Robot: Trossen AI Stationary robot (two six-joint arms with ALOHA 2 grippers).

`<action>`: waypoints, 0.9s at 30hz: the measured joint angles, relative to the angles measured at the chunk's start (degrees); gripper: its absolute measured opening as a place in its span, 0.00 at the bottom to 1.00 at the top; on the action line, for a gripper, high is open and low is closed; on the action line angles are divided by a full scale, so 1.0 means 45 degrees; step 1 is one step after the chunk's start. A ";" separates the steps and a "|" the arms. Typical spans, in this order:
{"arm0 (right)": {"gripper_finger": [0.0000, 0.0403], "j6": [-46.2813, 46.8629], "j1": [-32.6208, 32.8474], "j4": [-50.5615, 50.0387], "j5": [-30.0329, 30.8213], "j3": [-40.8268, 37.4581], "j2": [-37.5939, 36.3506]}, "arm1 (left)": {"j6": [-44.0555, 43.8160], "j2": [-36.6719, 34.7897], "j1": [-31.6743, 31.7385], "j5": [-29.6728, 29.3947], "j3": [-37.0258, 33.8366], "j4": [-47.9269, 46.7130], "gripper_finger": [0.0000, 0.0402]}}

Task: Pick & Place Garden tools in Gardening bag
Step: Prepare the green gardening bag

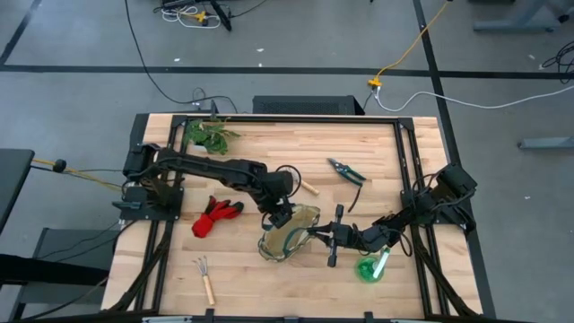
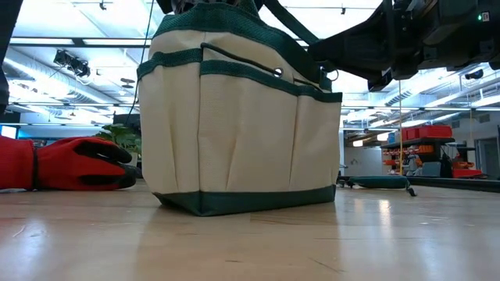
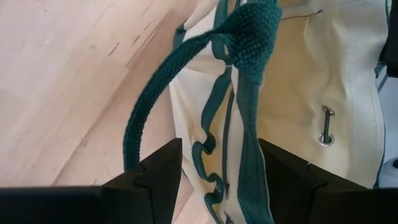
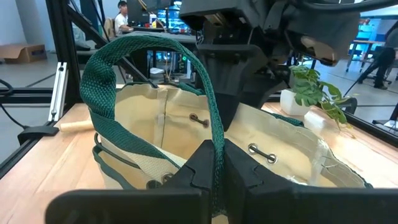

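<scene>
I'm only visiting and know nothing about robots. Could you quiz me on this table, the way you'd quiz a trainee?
1. True or false: the red gloves already lie inside the gardening bag.
2. What is the right end effector pinching?
A) the bag's green loop handle
B) a wooden rake handle
C) a glove
3. Fill in: the rake lying alone near the table's front edge is on the ___ arm's side.

Key: 1 false, they lie on the table beside the bag; 2 A; 3 left.
</scene>
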 joint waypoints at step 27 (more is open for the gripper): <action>0.05 -0.0005 0.0000 -0.0005 0.0005 -0.0004 0.0000 | 0.0675 -0.0002 0.0370 -0.0019 0.0000 -0.0304 0.03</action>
